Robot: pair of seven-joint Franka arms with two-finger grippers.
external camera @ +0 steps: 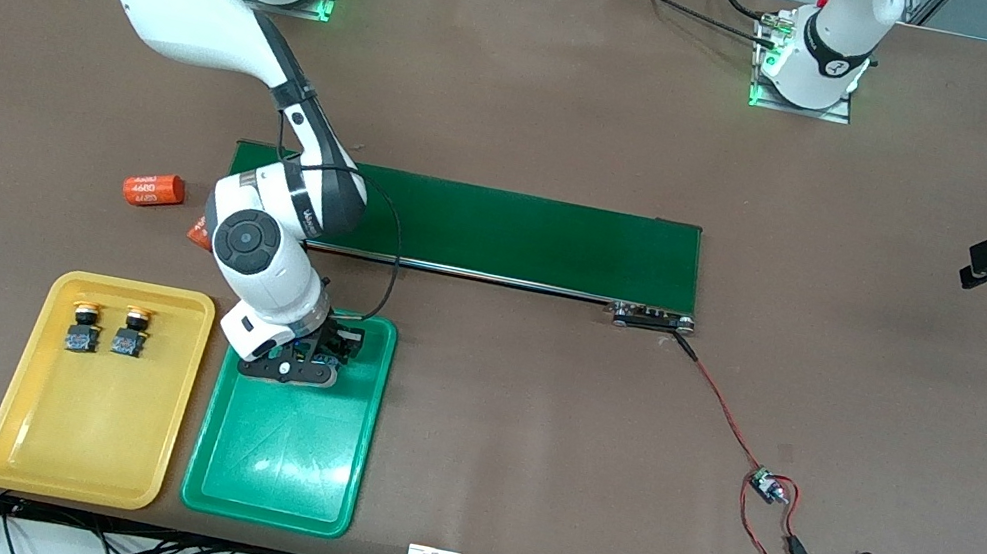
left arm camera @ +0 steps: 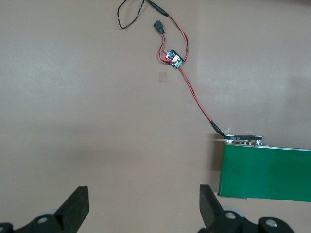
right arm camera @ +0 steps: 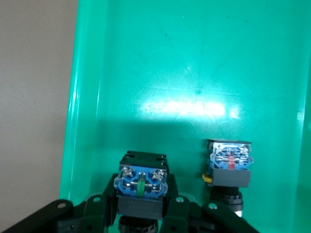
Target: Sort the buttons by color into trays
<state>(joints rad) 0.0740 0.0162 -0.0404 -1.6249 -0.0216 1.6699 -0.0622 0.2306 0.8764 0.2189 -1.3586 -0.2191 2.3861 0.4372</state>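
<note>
Brown matte table (external camera: 533, 396) bears glossy rounded green tray (external camera: 276, 472), yellow tray (external camera: 81, 438).

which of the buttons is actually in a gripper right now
The button clamped by the right gripper over the green tray. Another button sits free beside it in that tray; two yellow-capped buttons rest on the yellow tray.

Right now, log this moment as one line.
right gripper: shut on button over green tray | left gripper: open, waiting | yellow tray: two buttons
</note>
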